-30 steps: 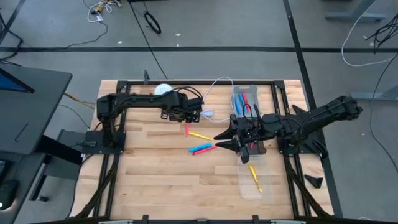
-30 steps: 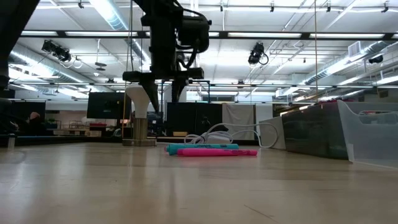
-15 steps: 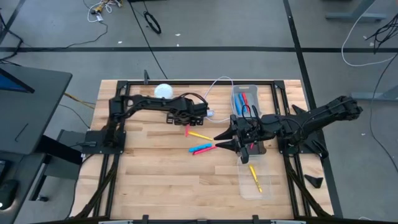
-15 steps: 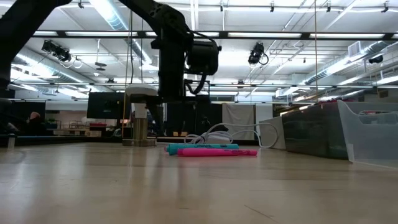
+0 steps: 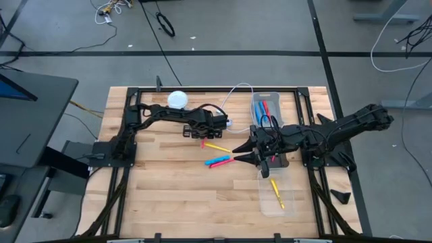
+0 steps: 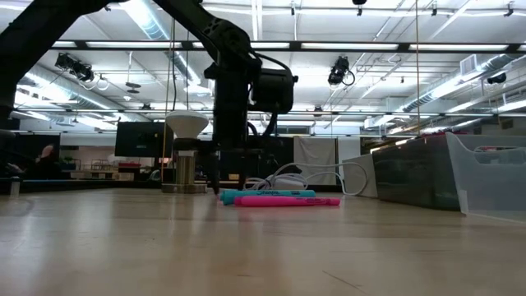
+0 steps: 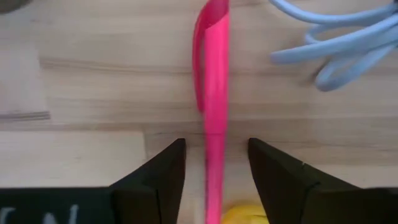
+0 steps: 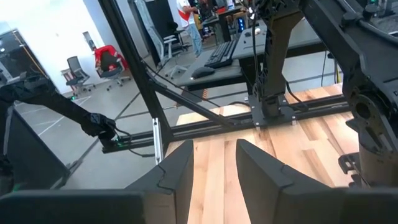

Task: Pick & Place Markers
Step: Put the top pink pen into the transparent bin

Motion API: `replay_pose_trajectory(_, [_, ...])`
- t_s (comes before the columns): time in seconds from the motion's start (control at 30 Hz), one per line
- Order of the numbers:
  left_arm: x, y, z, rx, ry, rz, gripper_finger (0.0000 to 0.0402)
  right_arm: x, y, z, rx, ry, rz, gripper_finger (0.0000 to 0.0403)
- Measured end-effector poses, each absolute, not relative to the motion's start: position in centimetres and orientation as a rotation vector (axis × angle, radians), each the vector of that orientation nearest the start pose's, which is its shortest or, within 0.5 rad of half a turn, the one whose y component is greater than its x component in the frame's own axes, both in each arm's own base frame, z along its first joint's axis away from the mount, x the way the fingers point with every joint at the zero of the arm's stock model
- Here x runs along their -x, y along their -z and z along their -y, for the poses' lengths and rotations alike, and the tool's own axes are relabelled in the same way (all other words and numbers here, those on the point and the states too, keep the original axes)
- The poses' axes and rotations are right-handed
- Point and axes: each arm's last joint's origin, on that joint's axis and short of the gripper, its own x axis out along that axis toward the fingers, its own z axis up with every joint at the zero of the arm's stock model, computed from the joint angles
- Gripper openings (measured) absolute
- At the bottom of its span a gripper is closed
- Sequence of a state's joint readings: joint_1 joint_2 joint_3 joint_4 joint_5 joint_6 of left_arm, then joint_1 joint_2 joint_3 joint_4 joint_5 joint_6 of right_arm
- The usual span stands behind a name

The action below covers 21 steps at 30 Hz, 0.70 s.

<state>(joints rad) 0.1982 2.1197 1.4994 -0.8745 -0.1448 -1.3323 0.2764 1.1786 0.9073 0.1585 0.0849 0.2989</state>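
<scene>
Both arms are black, built of slim tubular links joined by blocky, rounded joint housings; thin black cables loop loosely along them, most visibly near each wrist. The left gripper (image 7: 211,177) ends in two matte dark fingers (image 7: 158,177), wedge-shaped and tapering to blunt tips, with flat inner faces; a black bar at their base carries pale lettering, cut off at the frame's edge. The right gripper (image 8: 214,162) has the same pair of dark angular fingers (image 8: 174,168), smooth and unmarked; its arm's base links look thicker, with angular black brackets at the mount.
</scene>
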Motion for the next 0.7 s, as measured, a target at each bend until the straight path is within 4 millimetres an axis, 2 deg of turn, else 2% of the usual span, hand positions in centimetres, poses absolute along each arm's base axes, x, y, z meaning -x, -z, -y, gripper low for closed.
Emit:
replay_pose_trajectory(0.47, [-39.23, -13.91, -8.01, 1.085, -1.212, -1.069, 0.0034, -25.77, -32.84, -7.05, -0.276, -0.172, -0.142, 0.0121])
replay_pose_trajectory(0.7, [-38.9, -14.35, -7.75, 1.046, -1.186, -1.111, 0.0026, -25.77, -32.84, -7.06, -0.277, -0.173, -0.143, 0.0121])
